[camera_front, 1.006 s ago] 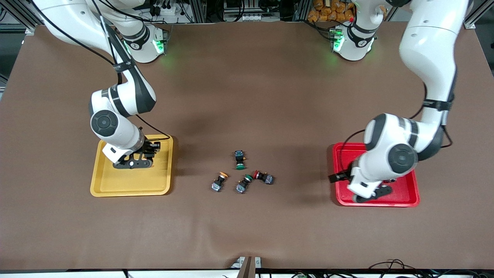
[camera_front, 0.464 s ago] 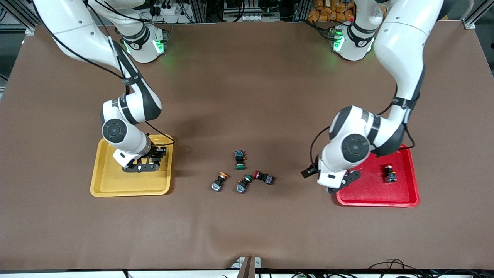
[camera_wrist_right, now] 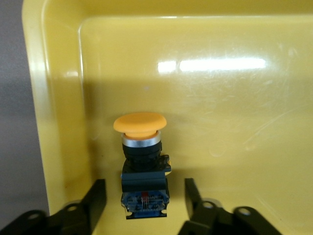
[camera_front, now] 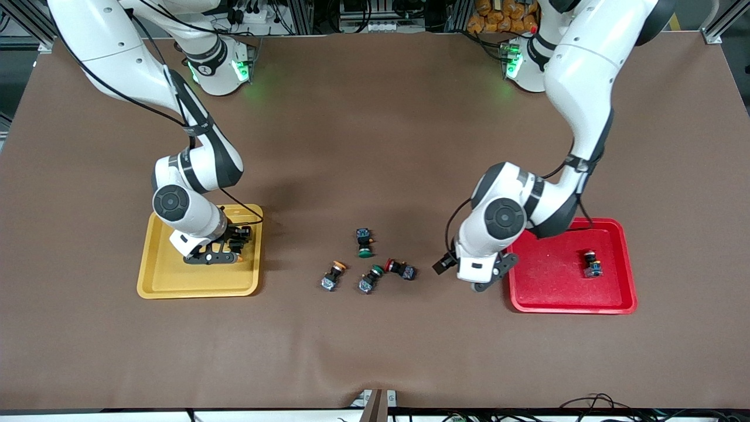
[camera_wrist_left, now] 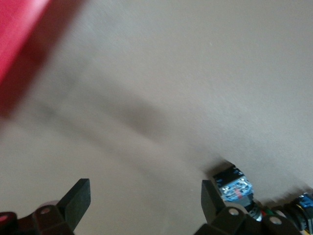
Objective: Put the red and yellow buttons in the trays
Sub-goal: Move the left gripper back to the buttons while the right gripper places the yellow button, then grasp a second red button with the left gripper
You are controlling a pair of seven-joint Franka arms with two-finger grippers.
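**One yellow button down in its tray, the pile still waiting**

From the front, the right pincer (camera_front: pixel 220 253) sits low over the yellow tray (camera_front: pixel 158 281), a yellow-capped button (camera_front: pixel 238 257) peeking out just beside it. The left pincer (camera_front: pixel 469 275) hangs over bare counter (camera_front: pixel 375 146) between the red tray (camera_front: pixel 521 302) and the loose cluster. One red-capped button (camera_front: pixel 592 264) lies in that tray, well apart from the pincer. In the cluster: a second yellow-capped button (camera_front: pixel 332 275), a second red-capped button (camera_front: pixel 401 269), and two green-capped buttons (camera_front: pixel 364 241) (camera_front: pixel 370 278).

The left wrist view shows what the front cannot: its fingers (camera_wrist_left: pixel 76 200) spread wide and empty, with a switch base (camera_wrist_left: pixel 234 185) just beside one fingertip.

The right wrist view settles the other side. The fingers (camera_wrist_right: pixel 95 198) stand apart on either side of the button, which lies on the tray floor with daylight each side, so it looks let go.

These switches look light, rigid and hard-shelled. I'd pinch the squarish black body; the domed cap and smooth collar seem likely to slip.
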